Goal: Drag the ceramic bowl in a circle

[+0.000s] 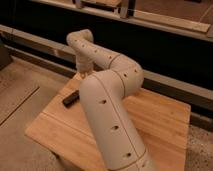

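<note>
No ceramic bowl shows in the camera view; it may be hidden behind my arm. My white arm (107, 100) rises from the bottom, bends at the elbow (125, 70), reaches up left and turns down toward the table. My gripper (85, 73) hangs at the far left part of the wooden table (160, 120), well above its surface. It is largely hidden behind my forearm.
A small flat dark object (71, 98) lies on the table left of my arm. The table's left edge and front corner drop to a speckled floor (20, 100). A dark wall with a ledge (170, 82) runs behind the table.
</note>
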Tool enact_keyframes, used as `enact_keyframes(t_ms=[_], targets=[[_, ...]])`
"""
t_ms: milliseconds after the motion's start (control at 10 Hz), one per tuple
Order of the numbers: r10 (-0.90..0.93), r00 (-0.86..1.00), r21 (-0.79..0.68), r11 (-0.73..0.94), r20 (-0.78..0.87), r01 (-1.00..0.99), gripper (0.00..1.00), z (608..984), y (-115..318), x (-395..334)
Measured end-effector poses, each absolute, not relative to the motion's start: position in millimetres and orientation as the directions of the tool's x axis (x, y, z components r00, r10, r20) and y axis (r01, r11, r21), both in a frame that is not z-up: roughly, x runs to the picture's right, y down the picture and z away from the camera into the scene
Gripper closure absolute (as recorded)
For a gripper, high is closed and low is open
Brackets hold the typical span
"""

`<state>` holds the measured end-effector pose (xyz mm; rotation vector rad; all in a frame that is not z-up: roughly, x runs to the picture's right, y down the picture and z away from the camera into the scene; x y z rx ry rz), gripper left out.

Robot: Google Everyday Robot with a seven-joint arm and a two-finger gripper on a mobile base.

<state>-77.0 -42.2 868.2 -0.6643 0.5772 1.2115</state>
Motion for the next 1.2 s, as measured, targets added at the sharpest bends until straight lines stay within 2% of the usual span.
enact_keyframes(t_ms=[200, 500, 800, 1200], targets=[[0.653, 0.189, -0.092, 0.181, -0.734, -0.979, 1.0, 868.7, -37.6, -42.5], [0.674, 0.117, -0.021, 0.148, -0.729, -0.989, 1.0, 879.6, -53.3, -21.1], [0.684, 0.115, -0.013, 0.152, -0.72, -0.988, 1.0, 892.2, -66.4, -30.9], [0.685, 0.184, -0.074, 0.188, -0.705, -0.979, 1.0, 906.2, -75.0, -76.7]])
